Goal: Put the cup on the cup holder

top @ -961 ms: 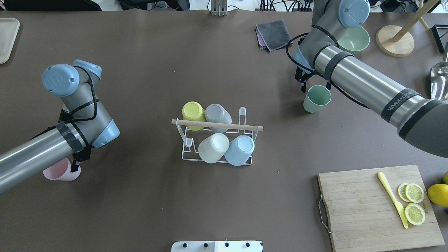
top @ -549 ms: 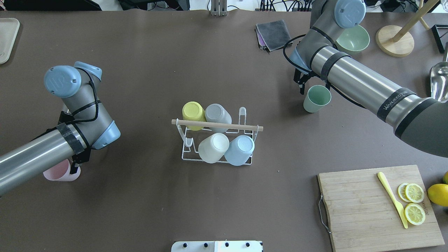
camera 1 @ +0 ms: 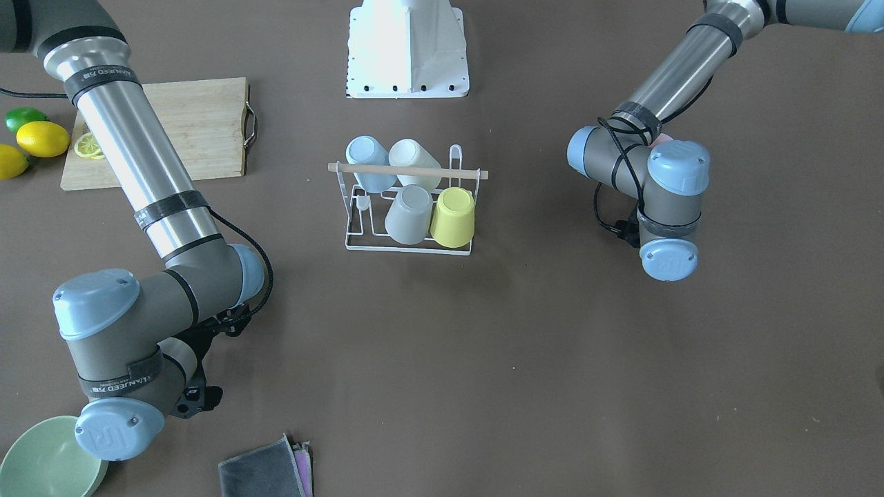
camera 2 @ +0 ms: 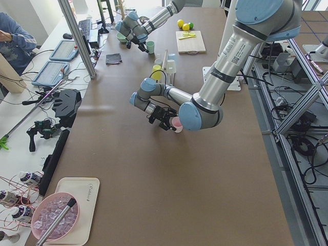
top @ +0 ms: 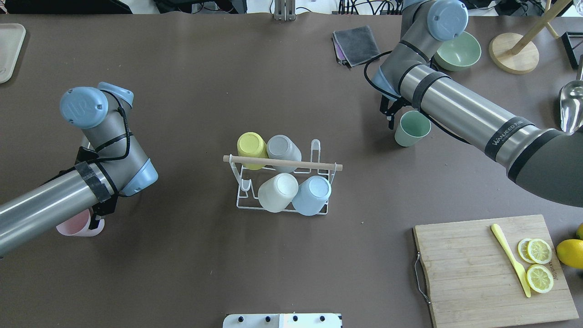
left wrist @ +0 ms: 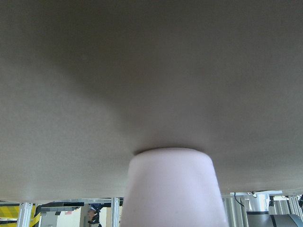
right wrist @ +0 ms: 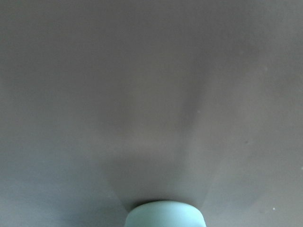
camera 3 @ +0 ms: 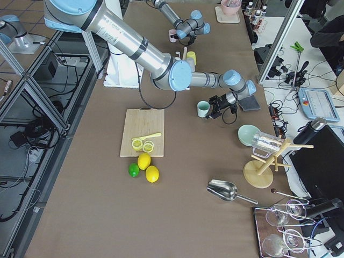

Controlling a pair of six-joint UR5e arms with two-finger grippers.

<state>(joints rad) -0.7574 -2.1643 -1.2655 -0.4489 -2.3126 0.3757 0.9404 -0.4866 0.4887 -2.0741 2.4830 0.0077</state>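
Note:
The cup holder (top: 282, 162) is a white wire rack with a wooden rod, standing mid-table; it also shows in the front view (camera 1: 407, 170). Yellow, grey, cream and blue cups hang on it upside down. Two pegs are bare. My left gripper (top: 96, 217) is open beside a pink cup (top: 73, 224), which is on the table; the cup fills the left wrist view (left wrist: 170, 189). My right gripper (top: 395, 116) is open at the far side of a green cup (top: 412, 128) that stands upright on the table.
A cutting board (top: 469, 269) with lemon slices and a yellow knife lies near right. A green bowl (top: 460, 49), a grey cloth (top: 356, 44), a wooden stand (top: 513, 53) and a metal scoop (top: 571, 105) are at the far right.
My right wrist has shifted a little left and nearer while the green cup stayed put. My left arm has shifted slightly and the pink cup has barely moved.

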